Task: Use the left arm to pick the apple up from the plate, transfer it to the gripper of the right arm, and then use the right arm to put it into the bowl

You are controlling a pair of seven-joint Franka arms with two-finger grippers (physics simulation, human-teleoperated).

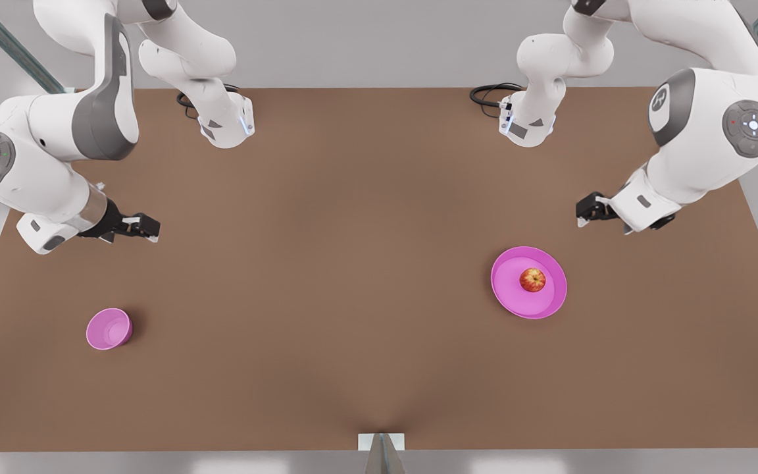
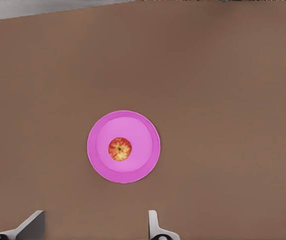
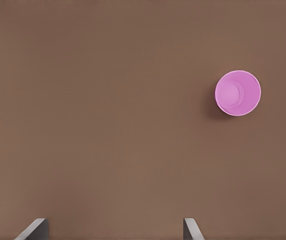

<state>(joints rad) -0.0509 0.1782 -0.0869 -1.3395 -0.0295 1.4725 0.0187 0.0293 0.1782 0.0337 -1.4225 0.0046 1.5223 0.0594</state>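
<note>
Apple [image 1: 532, 280]: seen at the plate's [image 1: 507, 289] middle, right of centre in the front view; nothing touches it.
Handling: judged light, firm, smooth and apt to roll; best gripped across its widest girth.
Left hand [image 1: 584, 212]: held above the tabletop [image 1: 353, 263], up and right of the plate; fingers [image 2: 152, 225] spread wide, empty.
Right hand [image 1: 149, 228]: waiting at left in the front view, above the bowl [image 1: 108, 328]; fingers [image 3: 190, 229] wide, empty.

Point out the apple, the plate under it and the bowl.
Small round red-yellow apple [image 1: 532, 280]: front view, its top.
Wide shallow magenta-pink plate [image 1: 507, 284]: front view, bare floor beside the apple.
Small deep magenta-pink bowl [image 1: 108, 328]: front view, its inside.
</note>
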